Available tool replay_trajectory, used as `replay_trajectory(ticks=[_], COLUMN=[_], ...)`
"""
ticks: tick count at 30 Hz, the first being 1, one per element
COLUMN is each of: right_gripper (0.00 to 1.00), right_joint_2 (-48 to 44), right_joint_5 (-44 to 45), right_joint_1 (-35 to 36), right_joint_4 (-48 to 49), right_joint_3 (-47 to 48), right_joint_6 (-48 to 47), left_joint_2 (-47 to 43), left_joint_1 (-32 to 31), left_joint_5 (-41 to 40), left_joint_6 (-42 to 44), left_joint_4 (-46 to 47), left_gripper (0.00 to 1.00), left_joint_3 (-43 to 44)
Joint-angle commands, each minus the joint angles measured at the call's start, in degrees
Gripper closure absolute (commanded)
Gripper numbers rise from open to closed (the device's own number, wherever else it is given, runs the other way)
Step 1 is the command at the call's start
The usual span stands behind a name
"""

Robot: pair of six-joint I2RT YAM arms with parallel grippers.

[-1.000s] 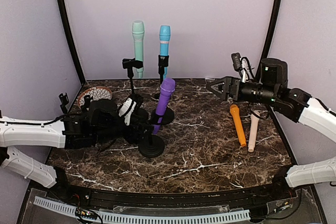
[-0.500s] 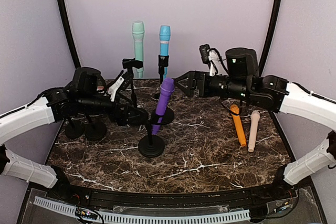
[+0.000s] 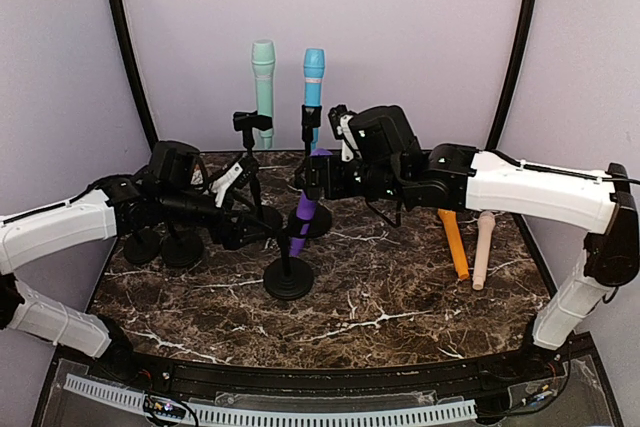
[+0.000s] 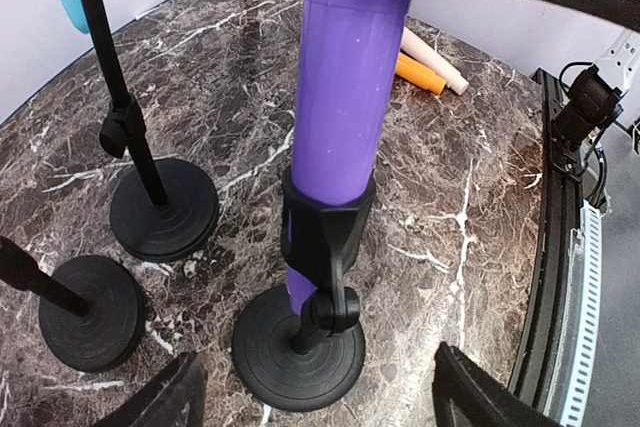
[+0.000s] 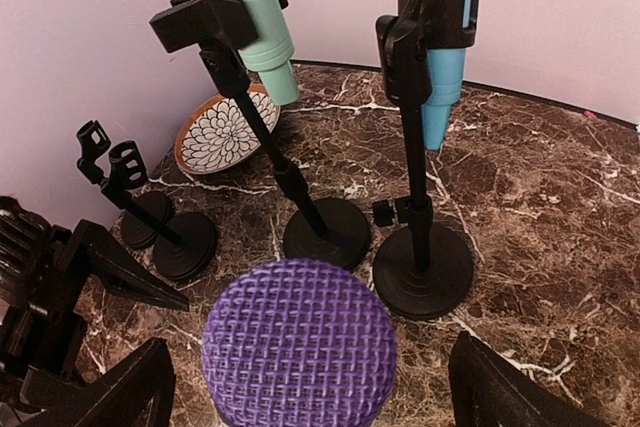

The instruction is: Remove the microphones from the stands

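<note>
Purple microphone [image 4: 345,97] clipped in stand [image 4: 300,359] | right gripper [image 5: 305,377] spread, straddling its head | left gripper [image 4: 315,399] spread near stand

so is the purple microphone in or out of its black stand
In. The purple microphone sits gripped in the black stand clip, leaning.

Bright, even light; soft shadows, sharp focus.
</note>
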Motion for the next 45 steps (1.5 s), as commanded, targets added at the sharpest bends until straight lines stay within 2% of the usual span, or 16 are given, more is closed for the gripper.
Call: replay_trajectory(ticks=[1, 8, 17, 22, 27, 37, 39, 43, 45], right_gripper=[0.05, 0.23, 0.60, 0.72, 0.75, 0.76, 0.76, 0.76, 0.76], right_joint_2=[1.2, 3.9, 3.8, 4.3, 4.5, 4.4, 4.3, 4.3, 4.2], right_joint_5=[3.0, 1.4, -0.3, 0.3, 0.7, 1.7, 1.8, 1.8, 1.9], right_joint_1=[0.3, 0.3, 0.7, 1.5, 2.2, 3.2, 3.2, 3.3, 3.2], right_joint_4=[3.0, 1.2, 0.5, -0.5, -1.3, -3.9, -4.2, -4.4, -4.4], right_joint_3=[2.9, 6.4, 6.5, 6.9, 7.5, 8.3, 8.4, 8.2, 8.1], right_joint_6=[-0.3, -2.1, -2.2, -2.3, -1.7, 0.5, 0.6, 0.6, 0.6], left_joint_2=[1.7, 3.3, 7.8, 9.1, 9.7, 6.1, 6.7, 8.4, 8.7], left_joint_1=[-1.3, -3.9, -7.4, -7.7, -8.1, -8.1, -8.1, -8.0, -8.1], left_joint_5=[0.9, -1.5, -6.2, -6.4, -8.5, -8.9, -8.6, -8.4, -8.3], left_joint_6=[2.7, 3.1, 3.5, 2.3, 1.0, 0.0, 0.1, 0.0, 0.0], left_joint_4=[-0.3, -0.1, -0.7, 0.7, 1.8, 7.4, 8.0, 7.2, 7.2], left_gripper=[0.20, 0.20, 0.19, 0.28, 0.39, 0.39, 0.42, 0.61, 0.65], left_joint_3=[0.0, -0.4, 1.0, 1.1, 0.9, -1.5, -1.2, -0.3, -0.3])
